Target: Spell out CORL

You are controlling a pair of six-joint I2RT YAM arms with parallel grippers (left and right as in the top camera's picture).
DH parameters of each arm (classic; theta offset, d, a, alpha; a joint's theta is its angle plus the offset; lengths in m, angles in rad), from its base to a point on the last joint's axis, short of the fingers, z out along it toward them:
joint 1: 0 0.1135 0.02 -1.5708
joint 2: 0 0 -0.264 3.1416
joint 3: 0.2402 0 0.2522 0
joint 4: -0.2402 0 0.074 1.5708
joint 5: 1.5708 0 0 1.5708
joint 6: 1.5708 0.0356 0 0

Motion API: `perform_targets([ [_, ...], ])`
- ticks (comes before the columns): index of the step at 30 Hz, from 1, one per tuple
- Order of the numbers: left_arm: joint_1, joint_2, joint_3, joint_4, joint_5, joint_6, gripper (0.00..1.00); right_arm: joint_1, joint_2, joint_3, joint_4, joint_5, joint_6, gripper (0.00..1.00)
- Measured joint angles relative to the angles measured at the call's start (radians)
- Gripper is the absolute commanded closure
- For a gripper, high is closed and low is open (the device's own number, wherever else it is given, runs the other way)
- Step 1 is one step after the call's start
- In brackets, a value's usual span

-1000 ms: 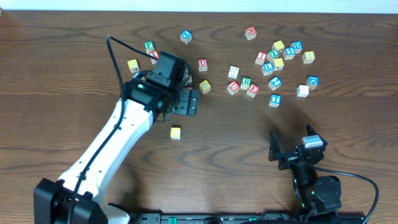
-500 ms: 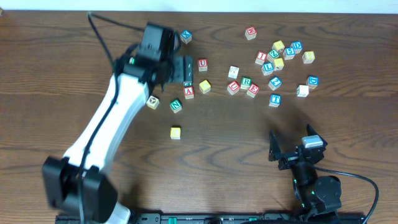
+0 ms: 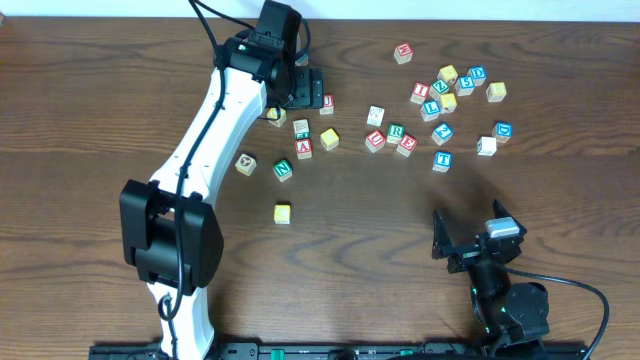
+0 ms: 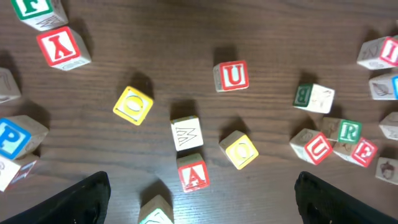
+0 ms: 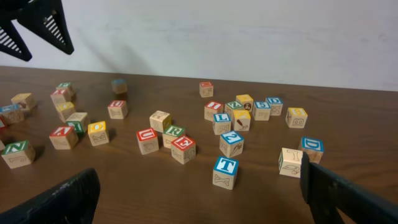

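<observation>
Lone yellow cube (image 3: pixel 282 212) sits flat on the tabletop, well apart from the rest. Yellow cube with pale ring mark (image 4: pixel 132 104) is turned diagonal, standing free. Green R cube (image 3: pixel 396 131) is packed between two red-lettered cubes (image 3: pixel 375 140), touching. Blue L cube (image 3: pixel 431 108) is in the right-hand cluster.

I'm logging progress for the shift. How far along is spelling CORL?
Barely started. A lone yellow cube lies nearer the robot, letter unreadable. The left gripper hovers open and empty by a second yellow cube, seemingly an O. The green R cube and blue L cube sit among the scattered blocks.
</observation>
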Motion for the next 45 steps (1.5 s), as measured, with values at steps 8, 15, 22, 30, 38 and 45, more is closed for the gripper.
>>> perform_targets([
  [8,-0.001,0.0,0.001,0.029,-0.061,-0.198,0.18,0.0,0.0,0.0,0.0,0.0,0.0,0.01],
  [15,-0.001,0.0,0.001,0.029,-0.208,-0.416,0.19,0.0,0.0,0.0,0.0,0.0,0.0,0.01],
  [22,0.0,0.0,0.001,0.053,-0.27,-0.557,0.19,0.0,0.0,0.0,0.0,0.0,0.0,0.01],
  [30,0.002,0.083,0.014,0.076,-0.272,-0.64,0.18,0.0,0.0,0.0,0.0,0.0,0.0,0.01],
  [38,0.002,0.163,0.014,0.074,-0.272,-0.667,0.18,0.0,0.0,0.0,0.0,0.0,0.0,0.01],
  [45,0.002,0.163,0.014,0.072,-0.273,-0.667,0.18,0.0,0.0,0.0,0.0,0.0,0.0,0.01],
])
